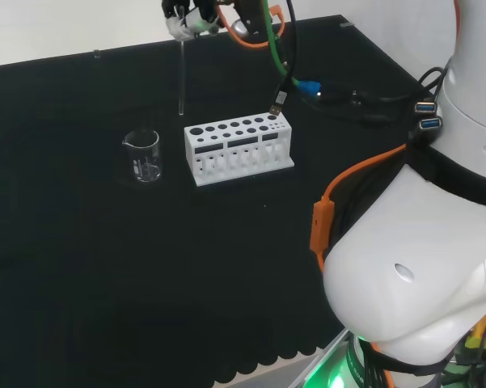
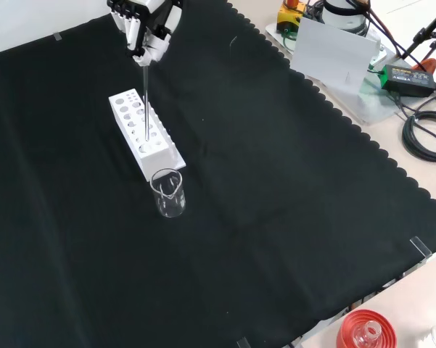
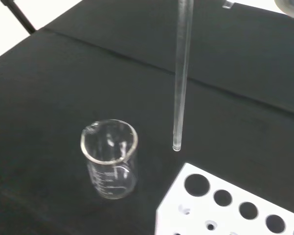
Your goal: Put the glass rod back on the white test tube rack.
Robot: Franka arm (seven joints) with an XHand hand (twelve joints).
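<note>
We saw big, smooth white arm links (image 1: 412, 267), rounded, one with a small dimple on its shell. A black band ran between two links. An orange cable (image 1: 340, 194) followed the arm into an orange plug, and a green cable (image 1: 276, 40) ran near the wrist. The hand (image 2: 146, 22) was black and white.

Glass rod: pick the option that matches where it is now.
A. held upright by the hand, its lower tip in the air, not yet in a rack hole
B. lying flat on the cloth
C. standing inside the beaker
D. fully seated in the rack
A: the hand has its fingers closed on the glass rod, which hangs upright; its tip is clear of the white test tube rack and beside the beaker.
</note>
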